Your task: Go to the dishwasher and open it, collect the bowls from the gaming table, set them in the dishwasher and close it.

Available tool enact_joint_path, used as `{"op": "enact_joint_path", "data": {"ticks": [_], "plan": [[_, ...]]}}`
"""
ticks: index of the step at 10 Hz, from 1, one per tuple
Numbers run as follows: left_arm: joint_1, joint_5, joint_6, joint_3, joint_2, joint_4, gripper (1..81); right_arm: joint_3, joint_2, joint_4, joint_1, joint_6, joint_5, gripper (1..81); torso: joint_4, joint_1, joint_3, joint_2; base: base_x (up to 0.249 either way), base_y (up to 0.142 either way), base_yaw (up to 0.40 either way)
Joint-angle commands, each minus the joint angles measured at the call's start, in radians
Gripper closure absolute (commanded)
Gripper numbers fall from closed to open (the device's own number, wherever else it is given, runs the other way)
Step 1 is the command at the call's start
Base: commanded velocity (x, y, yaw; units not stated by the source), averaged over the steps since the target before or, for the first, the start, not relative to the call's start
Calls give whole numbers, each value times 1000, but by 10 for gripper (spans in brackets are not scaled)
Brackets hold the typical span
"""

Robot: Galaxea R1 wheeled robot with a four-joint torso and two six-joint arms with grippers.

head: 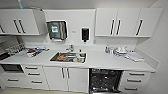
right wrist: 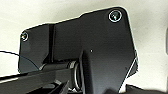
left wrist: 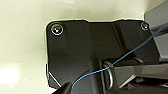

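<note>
The dishwasher (head: 105,81) sits under the white counter, right of the sink cabinet. Its front stands open, showing a dark interior with wire racks. The bowls and the gaming table are out of view. Both wrist views show the robot's own dark plate and jointed bar over a pale floor, and no fingers can be made out there.
A steel sink (head: 68,57) with items in it is set in the white counter (head: 100,62). Dishes (head: 120,50) stand to the right and a dish rack (head: 16,48) to the left. White drawers (head: 136,80) stand to the right of the dishwasher. Wall cabinets (head: 117,22) hang above.
</note>
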Motion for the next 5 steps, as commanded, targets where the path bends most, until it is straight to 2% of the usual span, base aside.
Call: {"op": "enact_joint_path", "data": {"ticks": [1, 2, 3, 5], "plan": [[-36, 46, 8, 0, -11, 11, 10, 0, -2, -6, 43, -5, -85, 10, 0, 0, 0, 0, 0, 0, 368], [-36, 45, 6, 3, -15, 31, 10, 4, -11, -3, 38, -3, -83, 10, 0, 0, 0, 0, 0, 0, 369], [-37, 41, 6, 11, -24, 34, 10, 45, -28, -3, 35, -3, -79, 10, 0, 0, 0, 0, 0, 0, 369], [-25, 25, 6, 66, -61, 33, 10, 210, -119, -3, 35, -3, -72, 10, 0, 0, 0, 0, 0, 0, 369]]}}
